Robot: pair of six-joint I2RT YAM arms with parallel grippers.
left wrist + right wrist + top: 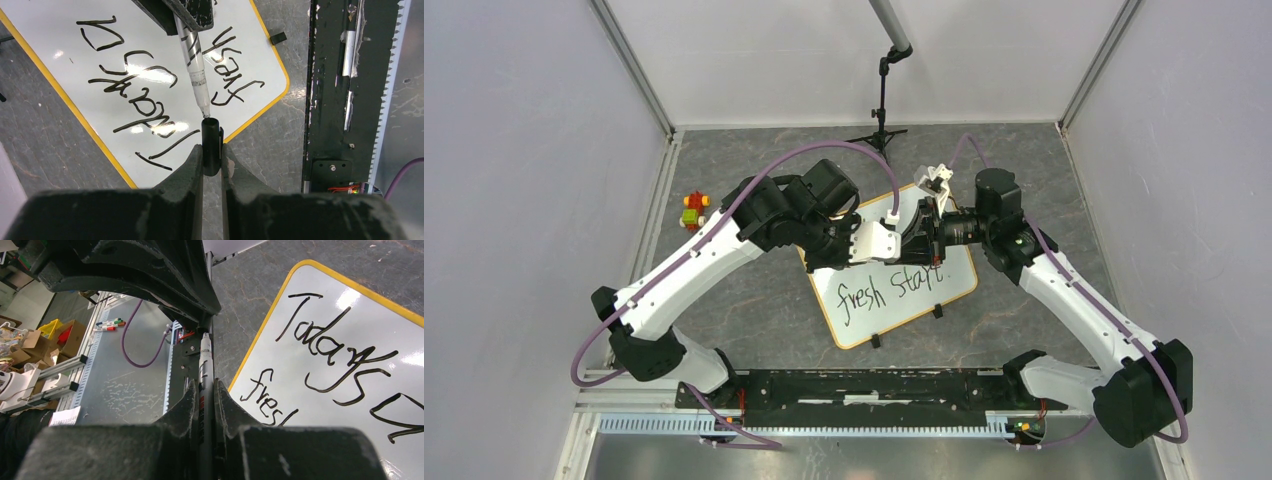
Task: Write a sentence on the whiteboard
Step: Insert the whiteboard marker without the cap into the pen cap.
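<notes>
Top external view: a small colourful toy (pixel 692 211) sits far left on the grey tabletop, well apart from everything else. My left hand (pixel 841 263) reaches in over the far part of the whiteboard (pixel 884 318), which lies flat and turned at an angle in the middle of the tabletop, with two black clip feet (pixel 937 311) on its near edge. The sentence (pixel 889 290) shows its lower line, "fresh Start"; the arms cover the upper one. My right hand (pixel 934 230) comes in from the other side and meets the left above the board. A black stand (pixel 882 110) rises behind them.

Left wrist view: my left hand is clenched on a black marker cap (pixel 211 145), held upright between the fingers (pixel 192 170). The marker (pixel 197 82) points down at it, its tip right at the cap's open mouth; I cannot tell whether it has entered.

Right wrist view: my right hand grips the marker's barrel tight. To the right, the board reads "Todays a" above "fres".
</notes>
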